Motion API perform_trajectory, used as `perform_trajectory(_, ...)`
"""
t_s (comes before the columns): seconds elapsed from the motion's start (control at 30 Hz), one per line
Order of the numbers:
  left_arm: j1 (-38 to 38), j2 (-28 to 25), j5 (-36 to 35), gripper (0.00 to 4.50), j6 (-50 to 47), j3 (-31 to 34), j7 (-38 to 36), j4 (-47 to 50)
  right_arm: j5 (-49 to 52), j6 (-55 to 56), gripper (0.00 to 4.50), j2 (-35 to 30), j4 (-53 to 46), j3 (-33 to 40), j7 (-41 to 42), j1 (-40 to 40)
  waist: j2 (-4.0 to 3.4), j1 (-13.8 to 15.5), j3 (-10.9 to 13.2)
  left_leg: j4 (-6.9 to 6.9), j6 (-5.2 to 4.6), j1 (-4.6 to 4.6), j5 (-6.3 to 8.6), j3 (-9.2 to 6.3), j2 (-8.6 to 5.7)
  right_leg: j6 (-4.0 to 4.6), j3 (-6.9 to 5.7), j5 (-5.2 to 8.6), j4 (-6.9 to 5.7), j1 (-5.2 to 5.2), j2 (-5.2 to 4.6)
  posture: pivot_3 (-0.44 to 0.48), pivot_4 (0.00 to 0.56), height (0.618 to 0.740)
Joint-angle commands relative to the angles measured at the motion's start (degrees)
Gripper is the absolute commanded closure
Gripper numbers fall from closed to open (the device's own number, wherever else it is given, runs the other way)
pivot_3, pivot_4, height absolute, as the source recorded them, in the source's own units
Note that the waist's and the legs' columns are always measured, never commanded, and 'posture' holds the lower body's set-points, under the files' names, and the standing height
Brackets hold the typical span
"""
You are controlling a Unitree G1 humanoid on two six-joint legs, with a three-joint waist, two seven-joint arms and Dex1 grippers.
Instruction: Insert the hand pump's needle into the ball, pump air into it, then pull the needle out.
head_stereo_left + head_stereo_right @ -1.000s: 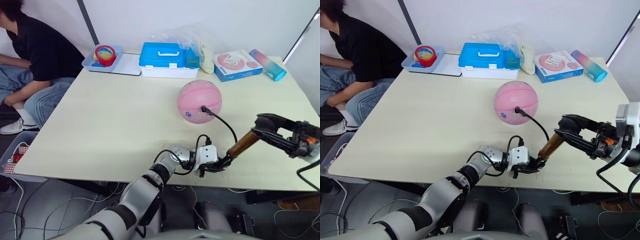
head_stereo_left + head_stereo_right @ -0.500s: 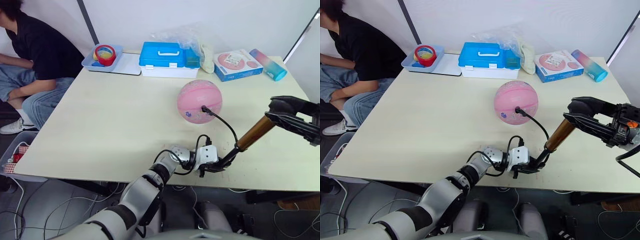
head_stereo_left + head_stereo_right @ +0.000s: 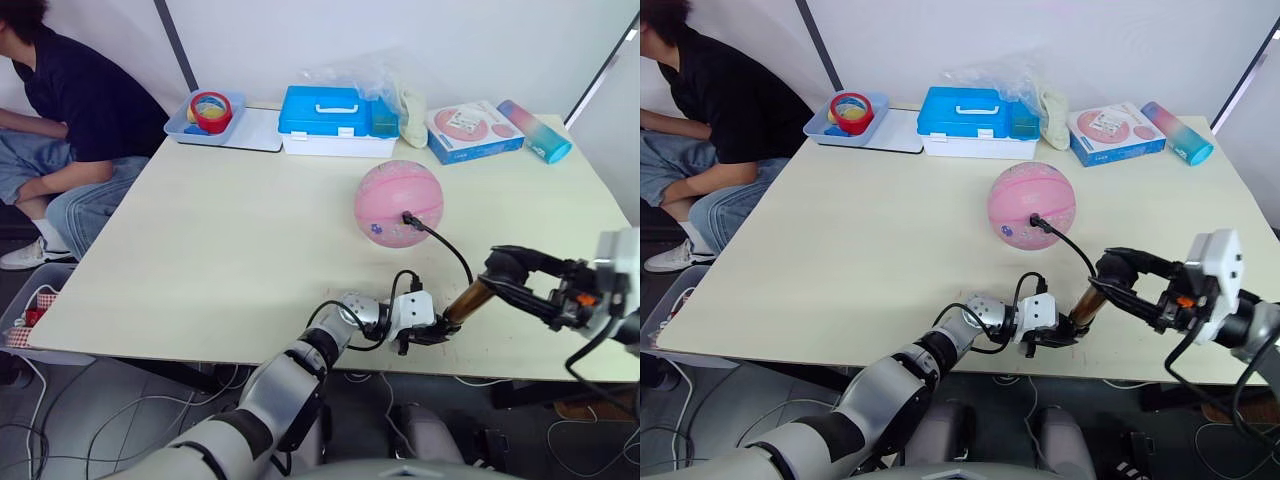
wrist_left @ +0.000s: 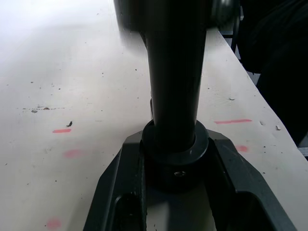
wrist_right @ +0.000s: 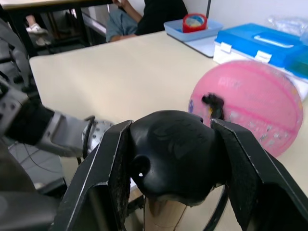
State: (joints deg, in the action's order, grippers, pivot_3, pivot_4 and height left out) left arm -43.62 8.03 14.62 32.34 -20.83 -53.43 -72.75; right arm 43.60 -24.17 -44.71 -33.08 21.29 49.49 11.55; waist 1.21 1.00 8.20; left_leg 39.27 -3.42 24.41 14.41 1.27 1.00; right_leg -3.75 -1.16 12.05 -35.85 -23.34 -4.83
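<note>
The pink ball (image 3: 398,203) rests on the table (image 3: 230,240), right of centre. The needle's black fitting (image 3: 408,217) sits at the ball's valve; the pin itself is hidden inside. A thin black hose (image 3: 452,250) curves from there down to the hand pump (image 3: 463,300), which stands tilted near the front edge. My left gripper (image 3: 430,334) is shut on the pump's black base cap (image 4: 174,154). My right gripper (image 3: 505,268) is shut on the black handle (image 5: 173,154), low over the short visible stretch of bronze cylinder.
Along the far edge are a blue tray with tape rolls (image 3: 205,113), a blue case (image 3: 325,118), a plastic bag (image 3: 385,80), a pink-and-white box (image 3: 475,128) and a pastel bottle (image 3: 535,130). A person (image 3: 70,100) sits at the far left.
The right gripper first drew the handle up and to the right, then pushed it back down toward the base. The left gripper and the ball stayed put.
</note>
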Motion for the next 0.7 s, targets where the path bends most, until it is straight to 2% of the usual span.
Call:
perform_trajectory(0.03,1.3,2.0,1.8,3.42,0.2,-1.3,-0.4,-1.5,-6.7,2.5,2.45,1.1,2.9,-4.1,-0.5,1.6,-0.01,0.0,0.0,0.0,0.0,0.0,0.0,0.0,0.0,0.0,0.0,0.0,0.0,0.0,0.0,0.0,0.15,0.74)
perform_trajectory(0.17,1.3,2.1,1.5,3.42,0.6,-1.1,-0.4,-1.4,-10.8,5.9,2.45,3.0,4.8,-7.1,-0.9,2.4,-0.05,0.0,0.0,0.0,0.0,0.0,0.0,0.0,0.0,0.0,0.0,0.0,-0.01,0.0,0.01,0.0,0.15,0.74)
perform_trajectory(0.33,1.6,2.0,1.6,3.42,0.9,-1.2,-0.7,-1.3,-7.4,5.7,2.45,4.5,2.3,-5.2,-1.7,2.0,-0.08,0.0,0.0,0.0,0.0,-0.01,0.0,0.01,0.0,0.0,0.0,0.0,-0.01,0.0,0.01,0.0,0.15,0.74)
perform_trajectory(0.5,1.5,1.9,1.7,3.42,0.8,-1.3,-0.8,-1.5,0.6,0.5,2.45,1.1,-0.9,2.6,-3.5,-1.5,-0.16,0.0,0.0,0.0,0.0,0.03,0.0,0.02,-0.01,0.01,0.0,0.0,-0.01,-0.02,-0.01,0.0,0.15,0.74)
perform_trajectory(0.7,1.4,1.9,1.7,3.42,0.6,-1.4,-1.0,-1.6,12.5,-7.8,2.45,-5.9,-1.1,13.5,-3.8,-4.9,-0.15,0.1,0.0,0.0,0.0,0.1,0.0,-0.01,-0.02,0.01,-0.02,0.0,0.0,-0.05,-0.02,0.0,0.15,0.74)
